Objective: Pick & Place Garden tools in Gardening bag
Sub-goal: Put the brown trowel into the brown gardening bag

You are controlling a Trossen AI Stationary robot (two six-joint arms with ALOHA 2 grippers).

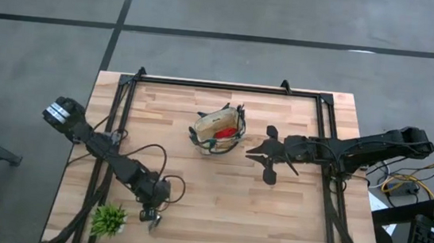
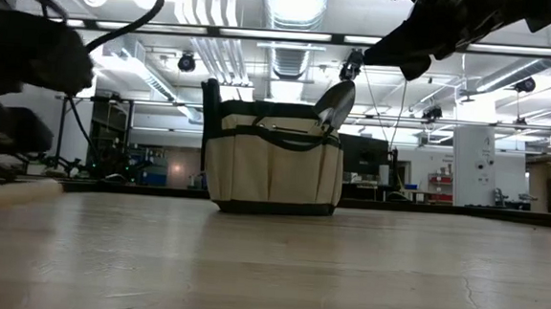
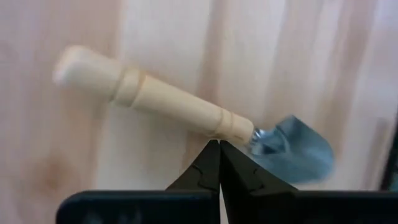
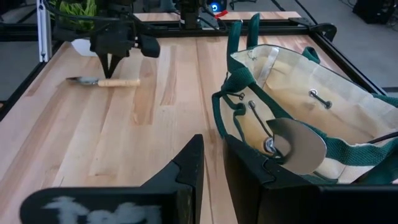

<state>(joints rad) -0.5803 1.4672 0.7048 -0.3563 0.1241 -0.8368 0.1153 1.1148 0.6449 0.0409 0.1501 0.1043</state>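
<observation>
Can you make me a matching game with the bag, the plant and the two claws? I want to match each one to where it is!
Things:
1 bag
2 plant
3 left claw
4 right claw

Places:
A at the table's corner
B right beside the bag
C around the middle of the table
D over the trowel lying on the table

Pairs: 1-C, 2-A, 3-D, 4-B

Wooden table carries bag, trowel, plant.
</observation>
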